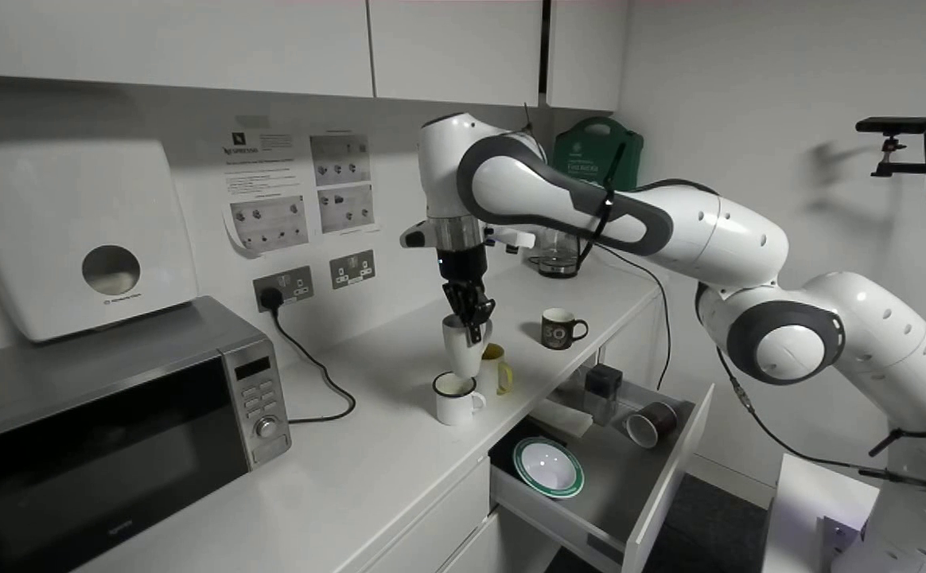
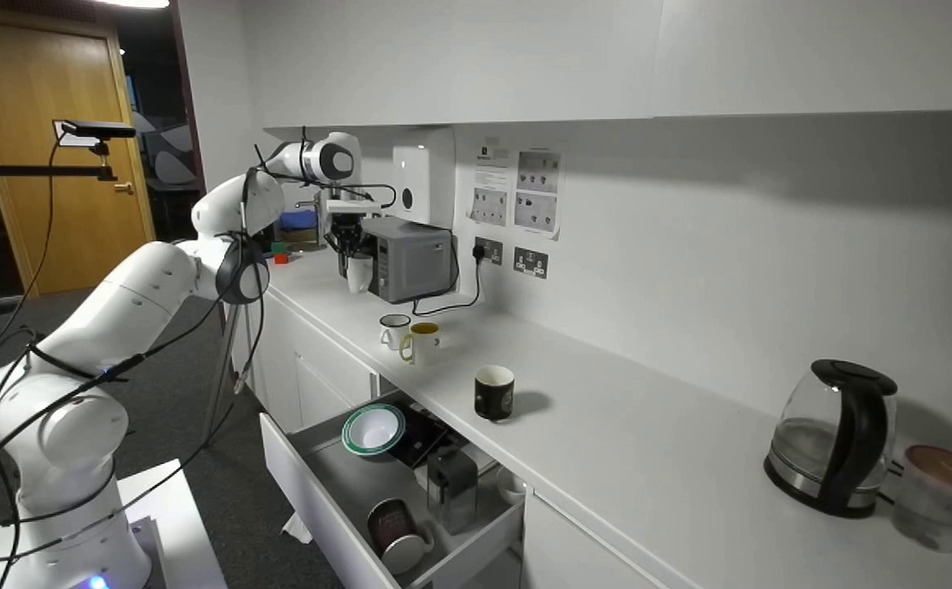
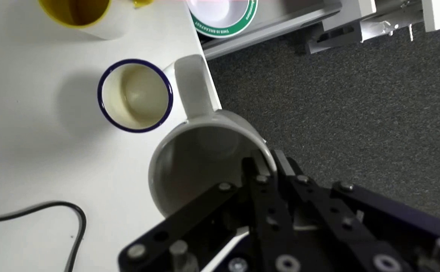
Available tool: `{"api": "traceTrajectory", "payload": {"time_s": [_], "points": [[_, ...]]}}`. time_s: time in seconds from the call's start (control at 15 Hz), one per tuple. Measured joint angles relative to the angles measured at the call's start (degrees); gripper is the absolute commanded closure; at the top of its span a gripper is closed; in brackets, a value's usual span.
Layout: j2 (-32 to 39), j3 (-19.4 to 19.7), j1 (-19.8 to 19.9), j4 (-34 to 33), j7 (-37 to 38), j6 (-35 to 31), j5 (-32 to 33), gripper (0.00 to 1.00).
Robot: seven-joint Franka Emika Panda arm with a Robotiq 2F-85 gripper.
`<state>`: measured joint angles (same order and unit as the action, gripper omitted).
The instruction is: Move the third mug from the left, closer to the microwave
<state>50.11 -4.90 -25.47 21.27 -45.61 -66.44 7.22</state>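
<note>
1. The gripper is clenching the rim of the white mug, with one of its fingers pressing from inside and the other from outside.
2. This mug is hanging about upright in the air above the table, between the dark-rimmed cup and the microwave. It is hanging well clear of the table top.
3. I am judging this step as the carrying; the mug is not yet standing down.
4. For doing it well, the gripper should be travelling smoothly: it is holding only one side of the rim, and a jerk could be swinging the mug.
5. The handle is pointing toward the dark-rimmed cup's side, so clearing this cup before lowering is seeming wise.
6. In the wrist view the mug is appearing near the table's front edge, so a place more inward, not on the black cable, is looking safer.
7. Once the base is resting flat, the fingers should be opening and rising straight, or the inside one could be dragging the mug.
</note>
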Motion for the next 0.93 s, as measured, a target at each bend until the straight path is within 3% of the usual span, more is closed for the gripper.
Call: {"api": "traceTrajectory", "payload": {"time_s": [0.4,0.93], "points": [[0.2,-1.5,-0.5,0.0,0.0,-5.8,-1.8,0.98],[2.7,-1.5,-2.0,0.1,-0.4,-6.6,-1.8,0.98]]}}
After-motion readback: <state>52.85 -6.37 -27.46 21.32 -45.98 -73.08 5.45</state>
